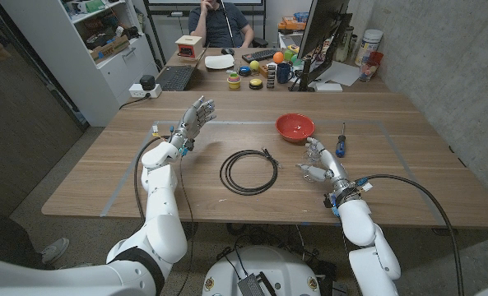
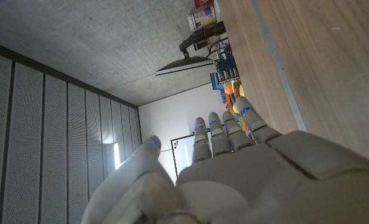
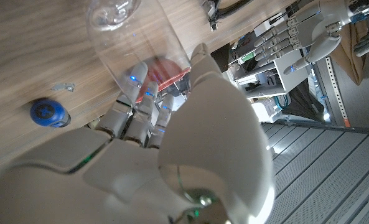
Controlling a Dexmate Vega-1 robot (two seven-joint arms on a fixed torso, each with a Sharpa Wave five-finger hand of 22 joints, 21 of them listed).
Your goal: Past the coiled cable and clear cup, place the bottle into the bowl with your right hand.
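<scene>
The bottle [image 3: 137, 46] is between the right hand's closing fingers just short of the bowl [image 1: 295, 127], a short carry remaining; the left hand [image 1: 192, 119] is spread, empty.

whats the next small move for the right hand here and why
Probably close the right hand firmly on the clear container: the right wrist view shows its fingers against the container, but not a sure grip. The red bowl sits just beyond the hand, so a short lift could follow.
</scene>
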